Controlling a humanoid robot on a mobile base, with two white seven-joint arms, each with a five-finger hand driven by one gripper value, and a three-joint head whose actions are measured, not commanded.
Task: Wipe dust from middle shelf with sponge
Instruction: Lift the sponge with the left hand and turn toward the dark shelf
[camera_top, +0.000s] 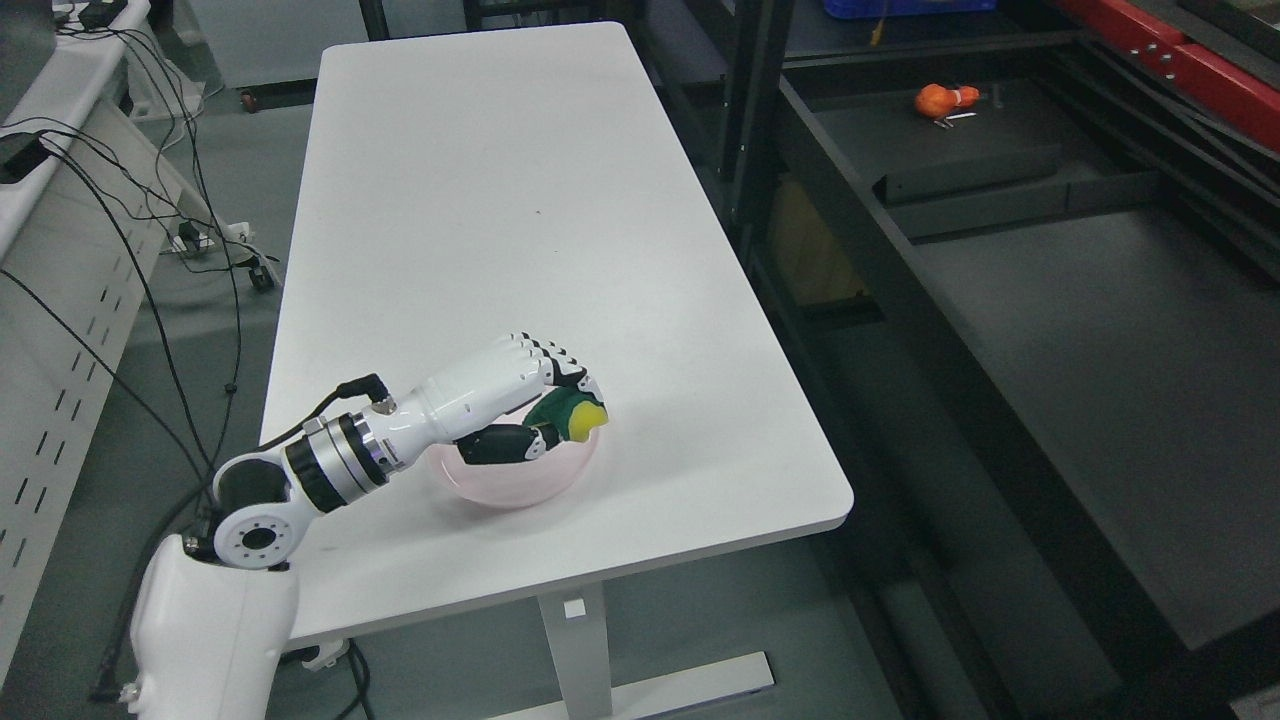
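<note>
The left hand (520, 385) is seen clasped around the sponge (572, 413) (yellow with a green face), held over the pink bowl (515, 482) near the front edge of the white table (500, 200). A dark shelf (1080, 330) stands right of the table.

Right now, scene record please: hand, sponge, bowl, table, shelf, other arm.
left hand: over the bowl, fingers curled on the sponge
sponge: green and yellow, in the left hand, above the bowl
bowl: pink, on the table near its front edge
table: white, holds only the bowl
shelf: dark, to the right of the table, not yet reached
orange object: on the far part of the shelf
right arm: not in view
</note>
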